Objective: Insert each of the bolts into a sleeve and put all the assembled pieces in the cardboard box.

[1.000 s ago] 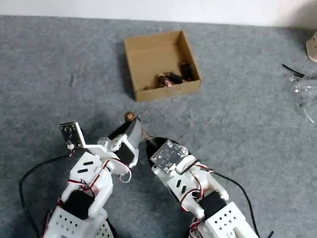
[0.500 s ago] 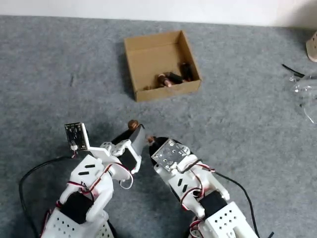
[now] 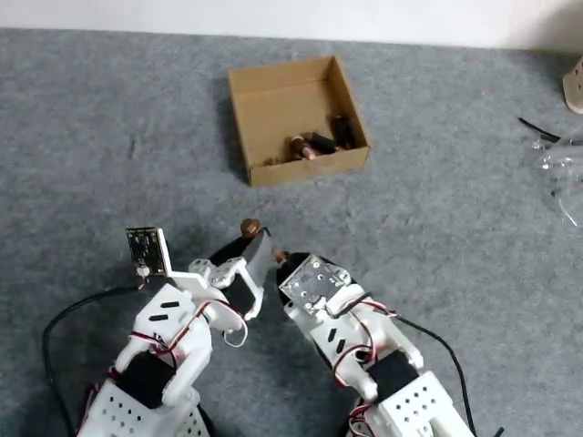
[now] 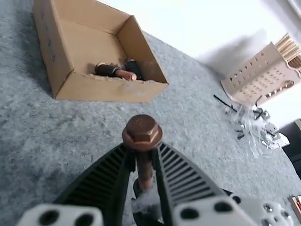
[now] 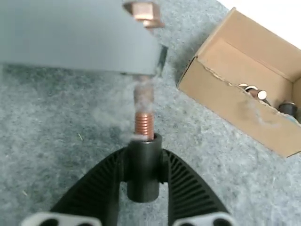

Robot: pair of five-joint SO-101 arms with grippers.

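My left gripper [image 4: 143, 149] pinches the copper bolt [image 4: 142, 132] just under its head. My right gripper [image 5: 144, 155] pinches the black sleeve [image 5: 142, 175], and the bolt's threaded tip is at the sleeve's mouth. The cardboard box [image 3: 310, 167], holding assembled pieces [image 3: 315, 144], stands beyond both.

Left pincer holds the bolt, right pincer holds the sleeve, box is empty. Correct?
No: the box is not empty; the high view shows pieces lying in it. Otherwise, the left pincer holds the bolt, the right pincer the sleeve.
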